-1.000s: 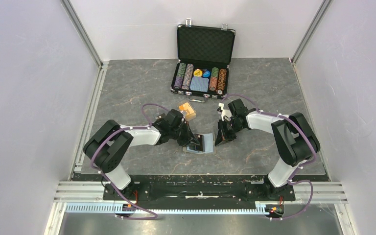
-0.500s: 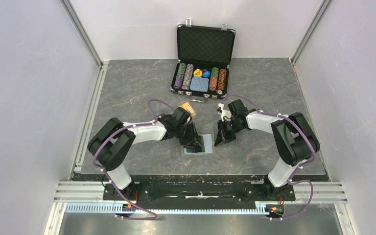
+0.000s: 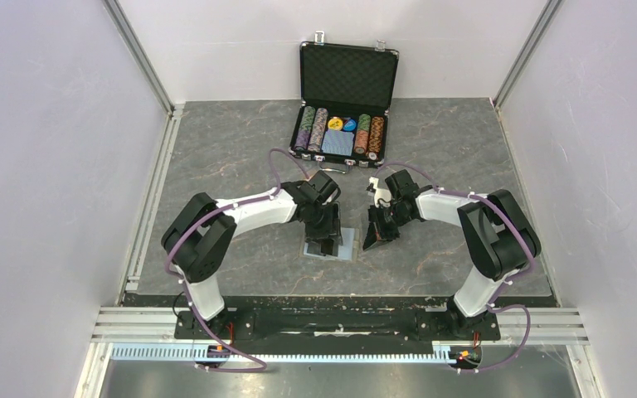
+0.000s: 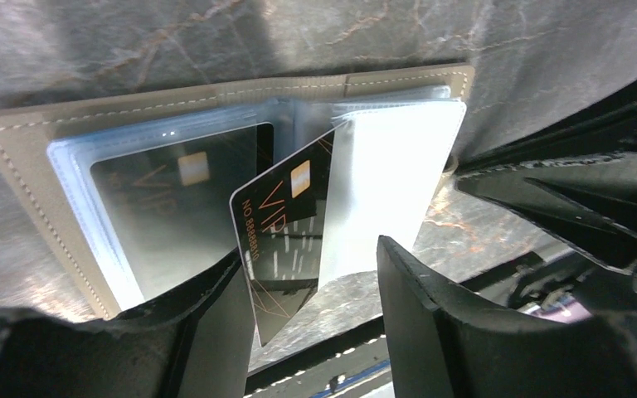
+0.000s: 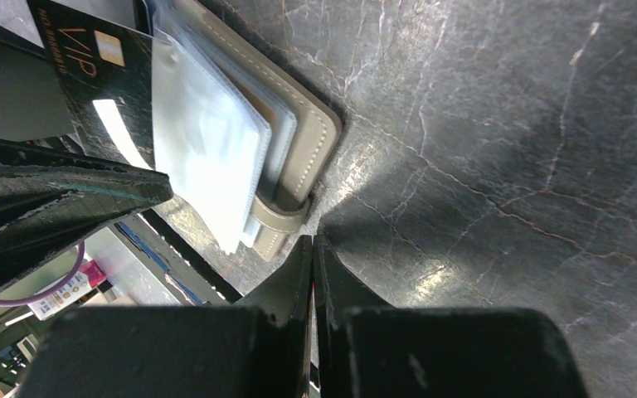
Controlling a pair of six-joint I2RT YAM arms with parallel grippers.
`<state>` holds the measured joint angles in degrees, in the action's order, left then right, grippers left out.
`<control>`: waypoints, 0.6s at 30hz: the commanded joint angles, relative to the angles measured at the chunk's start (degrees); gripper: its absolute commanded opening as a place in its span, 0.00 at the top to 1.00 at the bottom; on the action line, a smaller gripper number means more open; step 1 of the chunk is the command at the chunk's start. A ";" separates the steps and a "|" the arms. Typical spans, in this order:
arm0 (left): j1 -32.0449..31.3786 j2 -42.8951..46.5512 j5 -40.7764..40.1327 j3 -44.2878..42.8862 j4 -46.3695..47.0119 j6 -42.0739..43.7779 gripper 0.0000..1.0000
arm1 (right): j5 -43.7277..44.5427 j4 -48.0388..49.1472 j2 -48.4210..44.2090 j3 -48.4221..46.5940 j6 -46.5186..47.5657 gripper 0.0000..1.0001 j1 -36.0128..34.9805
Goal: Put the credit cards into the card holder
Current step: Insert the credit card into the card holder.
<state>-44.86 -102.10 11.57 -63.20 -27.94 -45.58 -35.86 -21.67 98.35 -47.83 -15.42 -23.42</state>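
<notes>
The khaki card holder (image 4: 25,157) lies open on the table, its clear sleeves fanned out. One black credit card (image 4: 174,199) sits inside a left sleeve. A second black VIP card (image 4: 286,224) stands tilted, partly in a middle sleeve, with its free edge against my left finger. My left gripper (image 4: 311,282) is open around that card's lower end. From above, the left gripper (image 3: 325,240) covers part of the card holder (image 3: 347,246). My right gripper (image 5: 313,240) is shut and empty, its tip beside the snap tab (image 5: 278,228) of the card holder (image 5: 303,124).
An open black poker chip case (image 3: 344,83) with chip rows and a blue deck stands at the back of the table. White walls with metal rails (image 3: 153,191) close both sides. Both arms meet at the table's middle front.
The left gripper has opened and let go of the black VIP card, which now rests only partly in the sleeve. The left wrist has turned above the card holder. The right arm has stayed put.
</notes>
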 commanded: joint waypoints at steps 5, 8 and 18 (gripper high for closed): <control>-1.08 -0.59 -6.46 -6.18 -9.91 7.75 0.38 | 0.52 0.36 0.76 0.72 1.07 1.00 -0.29; -1.11 0.12 -6.43 -6.65 -10.19 8.21 0.36 | 0.52 0.38 0.71 0.72 1.09 1.00 -0.27; -1.02 0.06 -10.35 -7.35 -12.83 9.93 0.34 | 0.44 0.27 0.71 0.81 1.12 1.00 -0.31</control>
<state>-45.71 -102.67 4.16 -68.31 -39.16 -39.40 -36.03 -21.63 98.35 -47.77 -15.42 -23.42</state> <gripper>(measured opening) 0.665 0.004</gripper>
